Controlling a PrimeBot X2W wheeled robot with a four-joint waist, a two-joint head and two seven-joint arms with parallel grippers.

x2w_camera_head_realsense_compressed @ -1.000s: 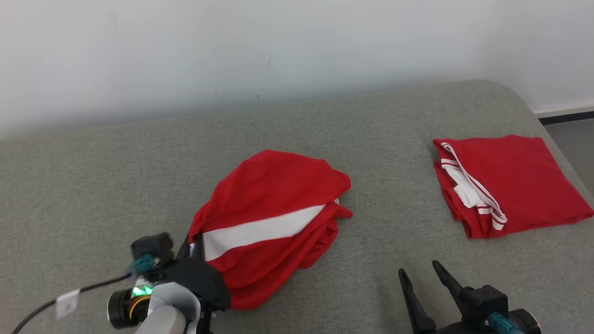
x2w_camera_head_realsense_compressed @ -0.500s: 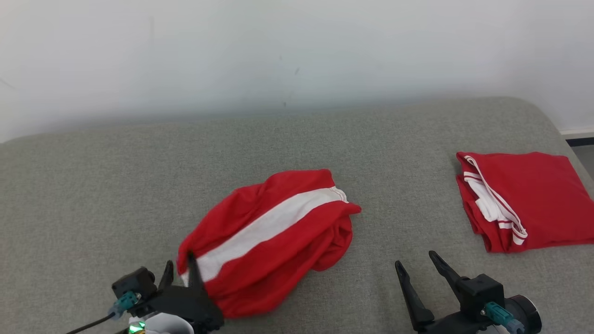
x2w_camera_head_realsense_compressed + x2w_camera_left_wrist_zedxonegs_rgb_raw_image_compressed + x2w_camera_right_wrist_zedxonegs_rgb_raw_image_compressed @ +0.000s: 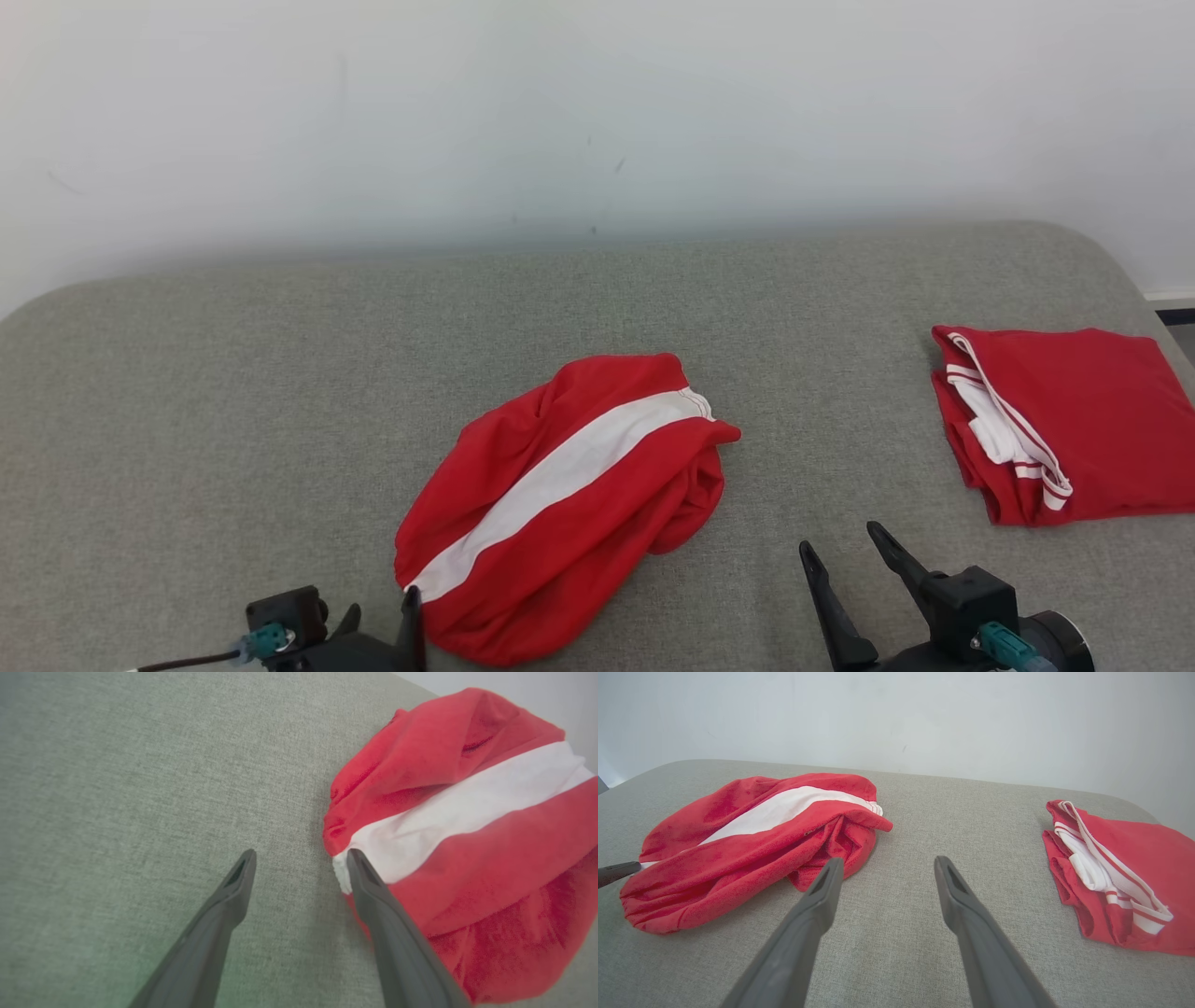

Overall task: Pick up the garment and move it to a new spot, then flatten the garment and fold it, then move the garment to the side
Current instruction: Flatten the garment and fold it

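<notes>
Garment (image 3: 569, 504), red with a white stripe, lies crumpled mid-surface (image 3: 233, 420). Left gripper (image 3: 300, 855) fingers spread, released, one tip at the garment's near edge. Right gripper (image 3: 888, 860) fingers spread, holding nothing. Folded red garment (image 3: 1092, 420) far right

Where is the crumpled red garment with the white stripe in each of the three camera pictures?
Head view: the crumpled garment lies low in the middle, on the grey cushion.
Left wrist view: the crumpled garment takes up the right side.
Right wrist view: the crumpled garment lies at the left.
Shared landmark: its white stripe, a slanting band in the left wrist view and the right wrist view too.
</notes>
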